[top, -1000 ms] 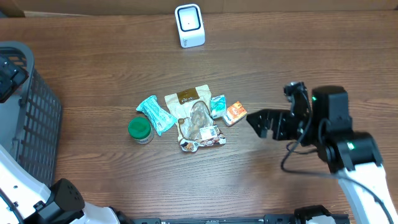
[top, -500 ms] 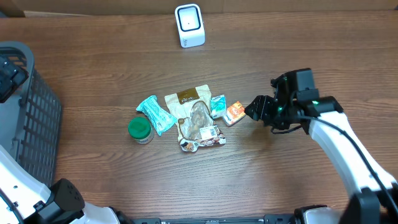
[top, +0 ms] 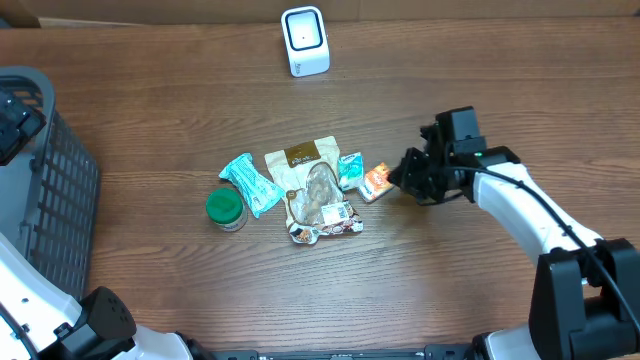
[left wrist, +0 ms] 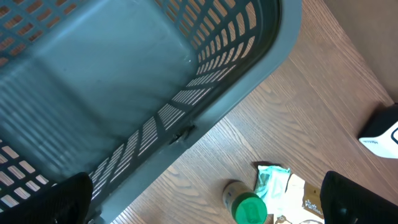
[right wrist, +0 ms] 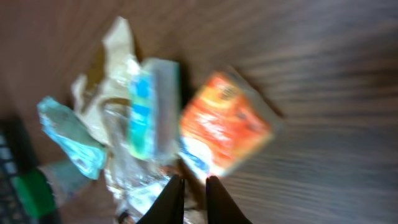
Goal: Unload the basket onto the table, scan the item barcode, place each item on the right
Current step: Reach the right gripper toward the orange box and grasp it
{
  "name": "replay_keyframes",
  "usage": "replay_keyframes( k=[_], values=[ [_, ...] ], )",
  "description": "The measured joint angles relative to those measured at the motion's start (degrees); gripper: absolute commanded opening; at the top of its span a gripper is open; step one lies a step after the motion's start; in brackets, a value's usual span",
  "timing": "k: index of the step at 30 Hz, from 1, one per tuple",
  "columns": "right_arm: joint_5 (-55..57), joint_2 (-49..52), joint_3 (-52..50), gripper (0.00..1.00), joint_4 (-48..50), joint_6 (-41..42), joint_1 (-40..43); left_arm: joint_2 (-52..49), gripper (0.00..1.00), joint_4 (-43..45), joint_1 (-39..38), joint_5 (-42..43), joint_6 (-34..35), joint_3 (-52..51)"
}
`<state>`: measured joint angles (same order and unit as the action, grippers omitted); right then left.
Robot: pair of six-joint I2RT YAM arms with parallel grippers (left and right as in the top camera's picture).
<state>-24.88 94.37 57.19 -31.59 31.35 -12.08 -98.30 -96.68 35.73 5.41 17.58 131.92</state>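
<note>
Overhead, the right gripper (top: 405, 178) sits at the right edge of the orange packet (top: 377, 181), with bare table (top: 450, 290) behind it (the scanner (top: 304, 40) is well apart). In the left wrist view, the left gripper (left wrist: 208, 208) gapes wide near the basket (left wrist: 249, 81) rim. In the right wrist view, the fingertips (right wrist: 176, 198) are nearly together with nothing between them, and the blurred orange packet (right wrist: 227, 121) lies just beyond.

On my overhead feed the right arm (top: 530, 215) is a white shell link with a thin black cable looped along it, black joint housings, and a small green light on its black wrist block. The left arm (top: 30, 290) has matching white shells and a round black joint; its fingers (left wrist: 62, 199) are matte black.
</note>
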Motion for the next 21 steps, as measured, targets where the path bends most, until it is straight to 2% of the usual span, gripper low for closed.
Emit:
replay_keyframes(
  k=[3, 9, 21],
  values=[
    [1.7, 0.0, -0.7, 0.04, 3.5, 4.8, -3.1, 0.0, 1.00, 0.0, 0.0, 0.0, 0.0, 0.0],
    [8.0, 0.8, -2.5, 0.04, 5.6, 15.4, -8.6, 0.0, 1.00, 0.0, 0.0, 0.0, 0.0, 0.0],
    [10.4, 9.0, -2.1, 0.05, 11.2, 23.4, -11.2, 0.0, 1.00, 0.0, 0.0, 0.0, 0.0, 0.0]
  ],
)
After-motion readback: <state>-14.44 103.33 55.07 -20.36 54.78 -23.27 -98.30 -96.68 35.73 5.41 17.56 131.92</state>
